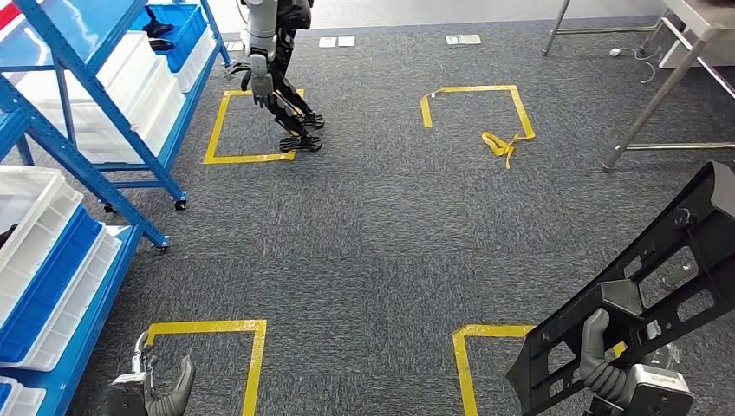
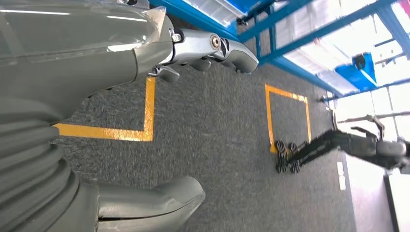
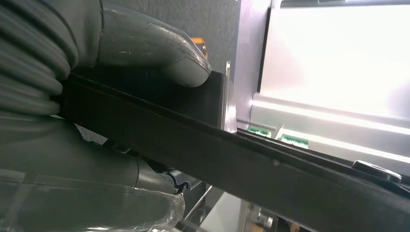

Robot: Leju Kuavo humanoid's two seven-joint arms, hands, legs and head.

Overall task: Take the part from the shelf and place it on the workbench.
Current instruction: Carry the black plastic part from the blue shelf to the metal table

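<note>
Black part (image 1: 646, 286): long ribbed plastic panel, off the blue shelf (image 1: 95, 113), carried slantwise above the grey carpet (image 1: 373, 234), presumably en route to the workbench. Right hand (image 1: 607, 360): clasps the panel's lower end; the right wrist view adds the thumb (image 3: 154, 46) pressing its edge. Left hand (image 1: 152, 390): hangs empty, fingers (image 2: 212, 48) spread, as the left wrist view confirms. Second robot (image 1: 277, 69): stands by the shelf on a yellow tape square (image 1: 251, 126).

Another robot (image 1: 276, 69) stands on yellow-taped carpet (image 1: 381, 225).
</note>
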